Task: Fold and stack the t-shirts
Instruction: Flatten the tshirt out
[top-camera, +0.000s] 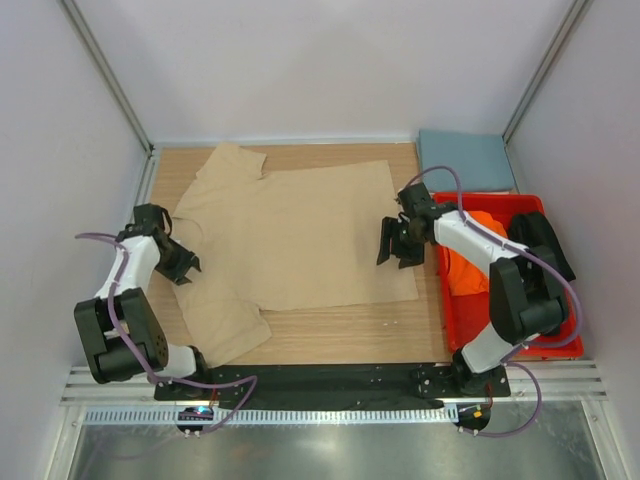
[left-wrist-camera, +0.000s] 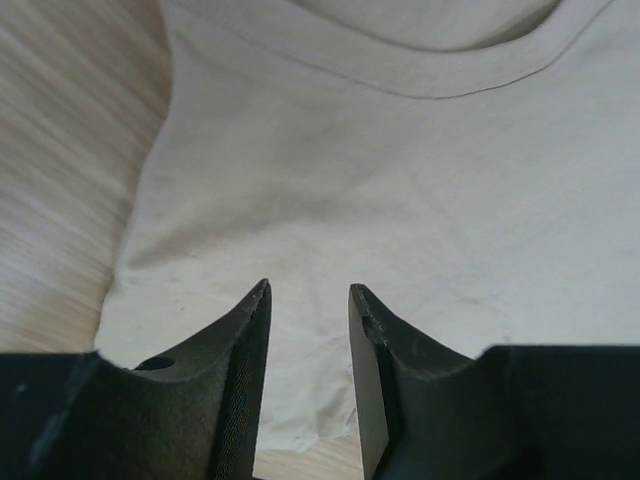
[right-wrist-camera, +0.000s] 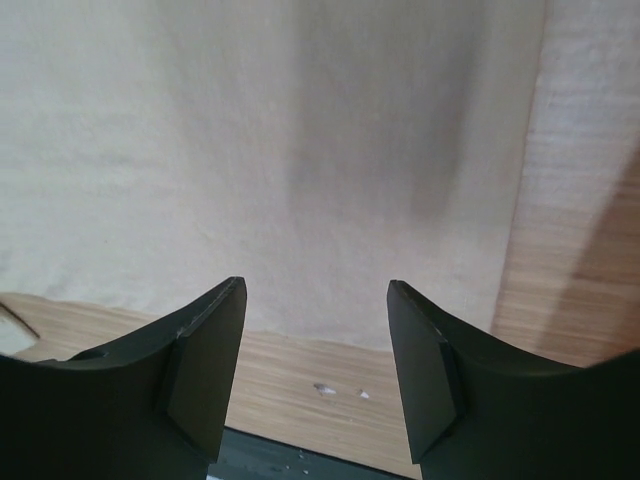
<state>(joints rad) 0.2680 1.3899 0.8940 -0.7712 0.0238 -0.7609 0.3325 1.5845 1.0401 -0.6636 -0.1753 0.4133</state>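
Observation:
A tan-beige t-shirt (top-camera: 290, 240) lies spread flat on the wooden table, its collar toward the left. My left gripper (top-camera: 185, 262) hovers at the shirt's left edge near the collar; in the left wrist view the left gripper (left-wrist-camera: 309, 290) stands open, the tan cloth (left-wrist-camera: 400, 180) showing below and between its fingers. At the shirt's right hem, my right gripper (top-camera: 397, 250) is low over the cloth. The right wrist view shows the right gripper (right-wrist-camera: 316, 285) wide open and empty above the hem (right-wrist-camera: 300, 200). An orange t-shirt (top-camera: 465, 270) and a black t-shirt (top-camera: 545, 240) lie in the bin. A folded slate blue-grey t-shirt (top-camera: 465, 160) rests at the back right.
The red plastic bin (top-camera: 447, 300) stands at the table's right side, right beside the right arm. Bare wood (top-camera: 340, 335) runs along the near edge below the shirt. White walls enclose the table on three sides.

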